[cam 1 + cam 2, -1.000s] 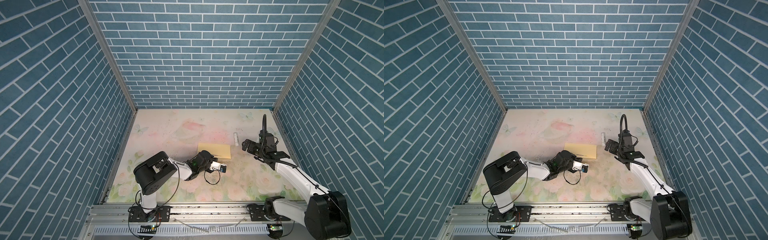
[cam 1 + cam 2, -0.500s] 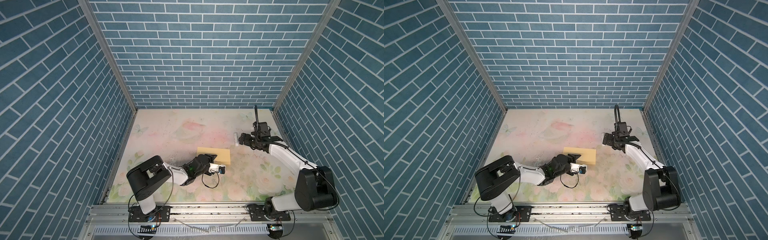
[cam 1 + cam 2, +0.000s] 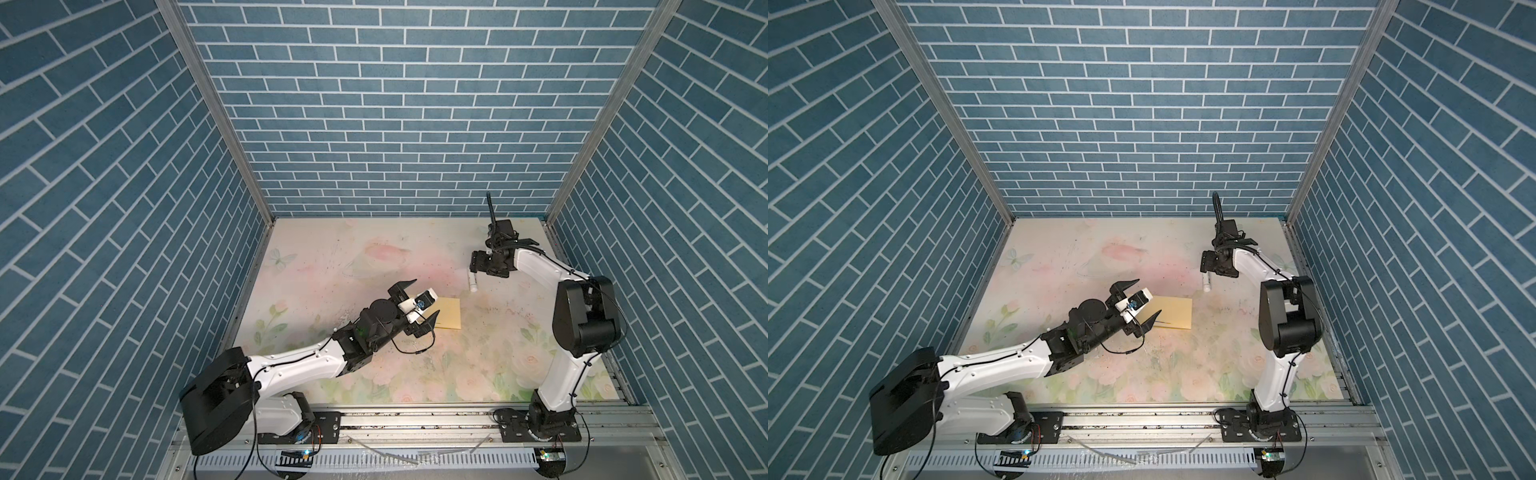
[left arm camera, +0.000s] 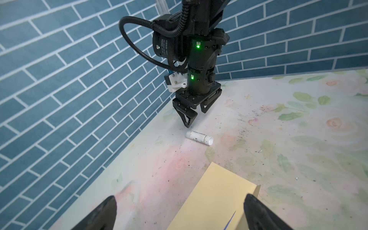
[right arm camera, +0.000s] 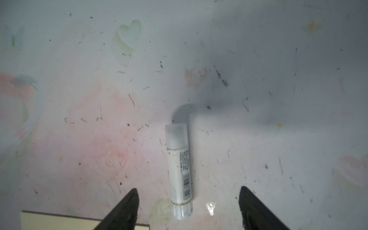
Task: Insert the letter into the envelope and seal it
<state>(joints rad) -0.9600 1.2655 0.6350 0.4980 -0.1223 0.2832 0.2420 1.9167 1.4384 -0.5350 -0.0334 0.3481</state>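
The yellow-tan envelope (image 3: 448, 313) (image 3: 1174, 312) (image 4: 215, 195) lies flat mid-table; one corner (image 5: 59, 221) shows in the right wrist view. The letter is hidden, apart from a thin blue sliver (image 4: 231, 219) along a slit in the envelope. My left gripper (image 3: 426, 302) (image 3: 1149, 296) (image 4: 180, 209) hangs open over the envelope's near-left end, holding nothing. Over at the back right, my right gripper (image 3: 473, 270) (image 3: 1206, 268) (image 4: 196, 117) (image 5: 188, 199) points down, open. Its fingers straddle the base end of a white glue stick (image 3: 473, 283) (image 3: 1205, 283) (image 4: 199, 137) (image 5: 179, 165) with gaps on both sides.
The floral table mat (image 3: 365, 257) is speckled with dark marks. Blue brick walls (image 3: 374, 124) close in the back and both sides; the right wall stands close behind my right arm. A metal rail (image 3: 415, 419) runs along the front edge.
My left gripper has opened wide and lifted off the envelope's edge. My right arm has swung back and come down over the glue stick, its jaws narrowing a little.
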